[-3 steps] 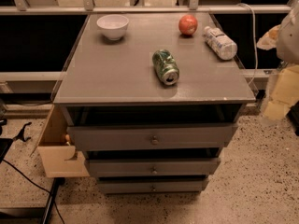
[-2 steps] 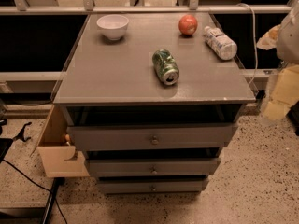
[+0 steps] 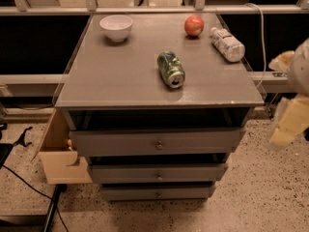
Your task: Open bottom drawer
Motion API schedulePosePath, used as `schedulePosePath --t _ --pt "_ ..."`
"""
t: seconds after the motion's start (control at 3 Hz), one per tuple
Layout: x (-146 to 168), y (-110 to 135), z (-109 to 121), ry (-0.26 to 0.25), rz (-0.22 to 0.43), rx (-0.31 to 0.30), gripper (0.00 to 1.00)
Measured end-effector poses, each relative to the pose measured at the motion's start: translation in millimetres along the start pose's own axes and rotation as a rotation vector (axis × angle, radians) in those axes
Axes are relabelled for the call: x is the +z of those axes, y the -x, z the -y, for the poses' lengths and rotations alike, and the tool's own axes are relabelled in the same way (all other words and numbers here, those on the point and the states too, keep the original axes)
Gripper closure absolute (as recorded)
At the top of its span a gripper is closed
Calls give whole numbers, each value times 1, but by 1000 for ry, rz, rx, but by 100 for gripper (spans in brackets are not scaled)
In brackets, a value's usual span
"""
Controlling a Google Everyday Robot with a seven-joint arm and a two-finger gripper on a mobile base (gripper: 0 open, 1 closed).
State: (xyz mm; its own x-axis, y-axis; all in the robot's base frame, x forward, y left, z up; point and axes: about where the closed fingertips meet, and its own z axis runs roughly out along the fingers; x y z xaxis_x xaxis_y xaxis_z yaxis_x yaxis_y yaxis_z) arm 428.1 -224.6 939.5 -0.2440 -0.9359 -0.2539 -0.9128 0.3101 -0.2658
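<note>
We see the gripper a little lower: it still hangs at the right, well apart from the closed bottom drawer (image 3: 130,193); the gripper's opening we cannot tell. Approach pending.

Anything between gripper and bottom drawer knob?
Camera view: no loose object. The gripper hangs at the right edge beside the cabinet; between it and the bottom drawer show only speckled floor and the middle drawer's right end.
</note>
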Motion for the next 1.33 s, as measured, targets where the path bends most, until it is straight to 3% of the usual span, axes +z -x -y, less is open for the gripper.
schedulePosePath --t 0.33,1.0,1.33 --pt "33 -12 -16 7 32 5 0" --pt "115 -34 -56 116 50 42 0" --pt "121 -37 -58 118 52 40 0"
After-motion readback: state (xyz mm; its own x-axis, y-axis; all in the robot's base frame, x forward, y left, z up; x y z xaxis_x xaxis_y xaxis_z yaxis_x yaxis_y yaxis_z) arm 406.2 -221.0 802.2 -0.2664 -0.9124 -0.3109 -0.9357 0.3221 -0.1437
